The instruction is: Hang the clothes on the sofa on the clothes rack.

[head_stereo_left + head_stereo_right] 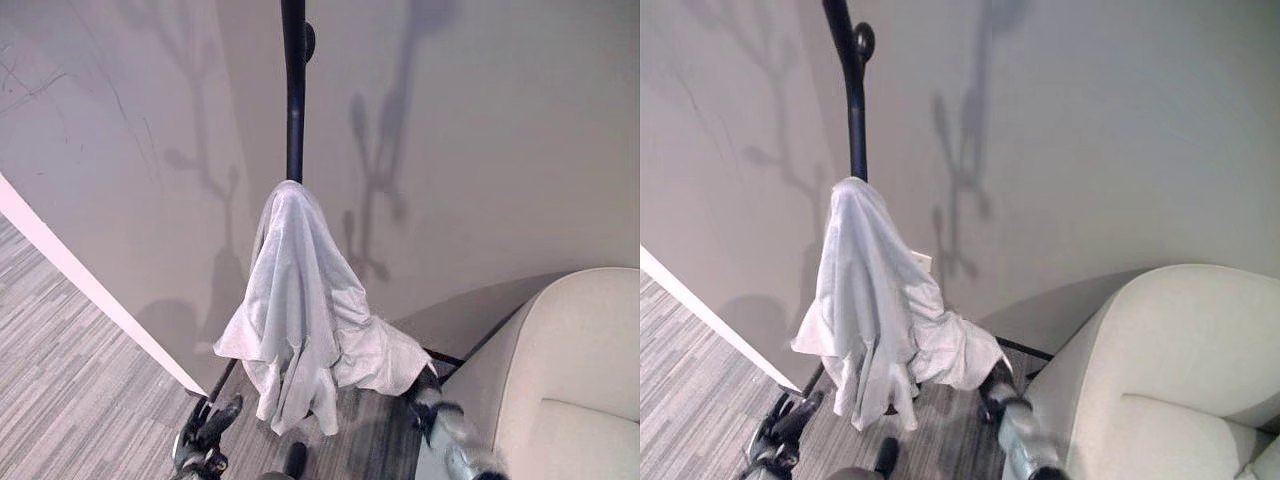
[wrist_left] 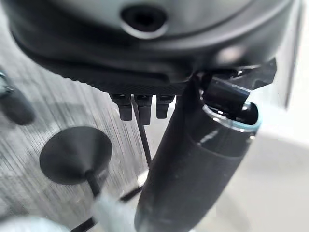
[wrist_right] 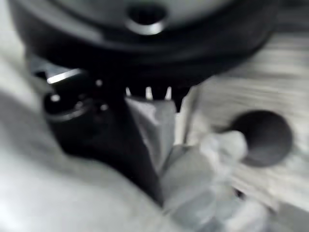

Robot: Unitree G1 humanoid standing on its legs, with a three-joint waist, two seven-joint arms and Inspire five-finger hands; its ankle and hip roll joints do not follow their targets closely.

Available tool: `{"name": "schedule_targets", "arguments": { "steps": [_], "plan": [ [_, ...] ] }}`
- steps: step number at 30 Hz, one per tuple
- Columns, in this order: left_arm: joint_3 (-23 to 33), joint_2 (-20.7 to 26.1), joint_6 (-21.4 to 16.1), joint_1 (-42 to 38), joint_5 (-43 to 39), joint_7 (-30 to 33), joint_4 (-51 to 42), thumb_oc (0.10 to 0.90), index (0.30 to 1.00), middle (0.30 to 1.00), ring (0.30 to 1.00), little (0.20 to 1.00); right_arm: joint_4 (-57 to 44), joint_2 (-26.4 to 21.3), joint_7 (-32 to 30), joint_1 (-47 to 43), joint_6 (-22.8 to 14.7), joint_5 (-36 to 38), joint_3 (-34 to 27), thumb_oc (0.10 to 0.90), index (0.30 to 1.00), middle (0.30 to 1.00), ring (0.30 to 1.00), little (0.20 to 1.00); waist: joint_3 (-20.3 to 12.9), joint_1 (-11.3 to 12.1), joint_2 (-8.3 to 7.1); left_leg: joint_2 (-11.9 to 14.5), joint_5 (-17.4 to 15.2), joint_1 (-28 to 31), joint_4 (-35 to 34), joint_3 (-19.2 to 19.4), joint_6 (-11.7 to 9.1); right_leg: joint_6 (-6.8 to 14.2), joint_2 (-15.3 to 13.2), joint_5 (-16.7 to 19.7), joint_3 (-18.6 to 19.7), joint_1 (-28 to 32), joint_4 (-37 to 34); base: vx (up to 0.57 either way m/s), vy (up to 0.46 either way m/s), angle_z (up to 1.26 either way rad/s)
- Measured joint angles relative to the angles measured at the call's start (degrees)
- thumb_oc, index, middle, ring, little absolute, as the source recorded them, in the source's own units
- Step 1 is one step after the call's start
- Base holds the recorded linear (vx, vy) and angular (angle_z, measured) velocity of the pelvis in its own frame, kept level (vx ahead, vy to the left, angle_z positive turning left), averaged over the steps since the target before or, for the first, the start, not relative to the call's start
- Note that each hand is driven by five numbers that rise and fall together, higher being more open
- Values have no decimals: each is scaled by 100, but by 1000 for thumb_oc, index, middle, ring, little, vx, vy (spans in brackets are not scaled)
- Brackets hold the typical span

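Soft white shirt (image 1: 305, 310) draped on slim black rack pole (image 1: 294, 90); L hand (image 1: 212, 428) relaxed, R hand (image 1: 432, 400) state unclear.

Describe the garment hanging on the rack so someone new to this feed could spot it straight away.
Start at the pale wall, where a black clothes rack stands upright beside the cream sofa. Partway up its pole hangs a light grey garment, draped from one peak and spreading downward toward the floor. It is the one piece of cloth there, pale and crumpled against the thin dark pole.
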Motion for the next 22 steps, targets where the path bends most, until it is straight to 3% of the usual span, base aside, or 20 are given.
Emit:
{"name": "schedule_targets", "arguments": {
  "steps": [2,5,8,10,11,14,18,22],
  "plan": [
    [568,86,65,-105,-359,-50,813,800,900,900,900,900,508,39,13,216,32,395,-89,800,900,900,900,900,3,-30,6,0,-1,1,-2,1,2,2,1,-1,1,26,-19,0,0,0],
    [605,203,94,69,-447,-179,1214,800,900,900,900,900,763,-37,35,444,116,670,-179,800,900,900,900,900,9,-29,15,1,-5,8,0,-2,6,1,1,-12,-3,6,-36,22,-7,1],
    [567,247,220,86,-325,-224,1750,800,900,900,900,900,1284,205,74,289,107,1286,-657,800,900,900,900,900,-30,-28,37,5,-32,10,19,0,41,-18,7,-28,1,19,-36,0,0,0],
    [459,213,307,121,-202,-247,1888,800,900,900,900,900,1622,306,106,174,120,1591,-767,800,900,900,900,900,-73,-26,51,6,-32,8,22,1,42,-18,7,-28,4,18,-36,0,0,0],
    [211,184,372,197,-37,-254,1897,800,900,900,900,900,2330,364,195,-83,192,1777,-781,800,900,900,900,900,-155,0,38,2,-33,8,24,2,42,-18,5,-28,0,22,-36,16,-16,3],
    [-207,182,452,165,325,-288,1885,800,900,900,900,900,3282,344,254,-412,500,1756,-738,800,900,900,900,900,-249,152,12,1,-30,-13,34,-10,38,-20,11,-28,-11,13,-36,3,-5,2],
    [-461,244,467,-42,774,-372,1853,800,900,900,900,900,3970,251,325,-611,958,1722,-1018,800,900,900,900,900,-316,276,-51,-25,-4,-68,37,-168,2,-47,33,-49,-166,12,-36,24,-7,18],
    [-638,257,482,-113,1017,-378,1811,800,900,900,900,900,4459,45,287,-811,1078,1643,-1456,800,900,900,900,900,-354,292,-20,-37,-3,-92,36,-177,3,-48,28,-52,-171,-8,-36,13,7,3]
  ]
}}
